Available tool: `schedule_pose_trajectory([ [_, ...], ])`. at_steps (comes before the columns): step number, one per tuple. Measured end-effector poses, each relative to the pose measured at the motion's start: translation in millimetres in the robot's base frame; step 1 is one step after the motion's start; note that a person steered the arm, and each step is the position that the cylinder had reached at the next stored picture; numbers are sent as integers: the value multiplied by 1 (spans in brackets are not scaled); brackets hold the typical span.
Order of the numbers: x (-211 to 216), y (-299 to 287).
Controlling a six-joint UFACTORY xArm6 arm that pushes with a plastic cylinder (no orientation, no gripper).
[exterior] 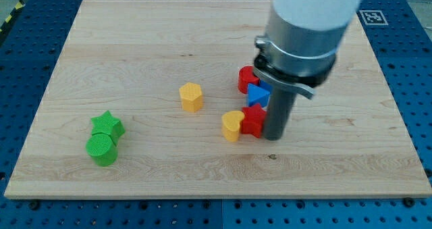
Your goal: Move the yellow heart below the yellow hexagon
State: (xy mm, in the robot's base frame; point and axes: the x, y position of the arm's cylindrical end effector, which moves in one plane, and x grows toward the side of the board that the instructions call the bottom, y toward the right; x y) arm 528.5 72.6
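The yellow heart lies near the board's middle, touching a red star-shaped block on its right. The yellow hexagon stands up and to the left of the heart, apart from it. My tip is at the red block's right side, touching or nearly touching it. The rod and arm body hide the board above and behind it.
A blue triangle and another red block sit just above the red star, against the rod. A green star and a green cylinder touch each other at the view's left. The wooden board has blue pegboard around it.
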Motion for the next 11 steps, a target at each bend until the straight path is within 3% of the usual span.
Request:
schedule_pose_trajectory([
  [4, 40, -8],
  [9, 22, -37],
  [11, -11, -66],
])
